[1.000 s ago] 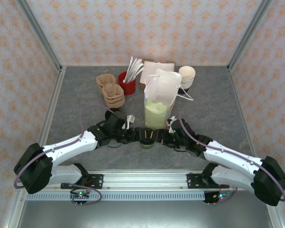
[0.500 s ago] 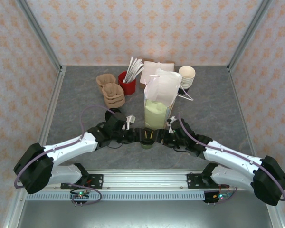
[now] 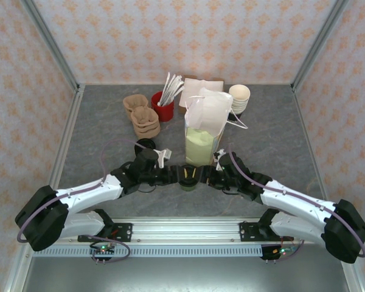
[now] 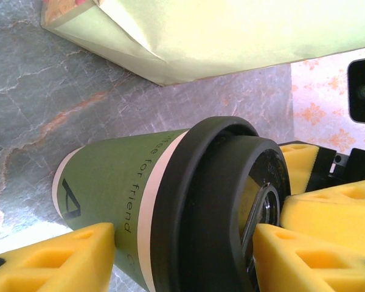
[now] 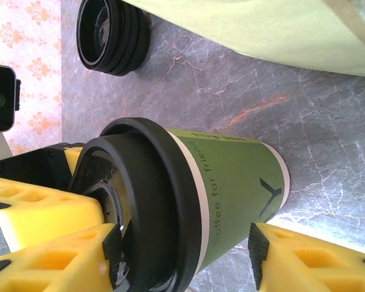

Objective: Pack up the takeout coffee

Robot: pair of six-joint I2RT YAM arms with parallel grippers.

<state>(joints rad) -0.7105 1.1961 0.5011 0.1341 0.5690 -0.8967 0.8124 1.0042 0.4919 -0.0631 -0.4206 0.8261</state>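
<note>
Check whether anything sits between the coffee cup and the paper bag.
Nothing visible does. The coffee cup sits just in front of the paper bag, with bare table between them. The bag's tall wall faces the cup, so it must go up over the rim.

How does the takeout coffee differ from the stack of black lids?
The takeout coffee is a green paper cup capped by one black lid; the stack of black lids is several bare lids, no cup. The takeout coffee is on the near side of the paper bag; the stack of black lids lies left of the bag. Both are round with black plastic.
</note>
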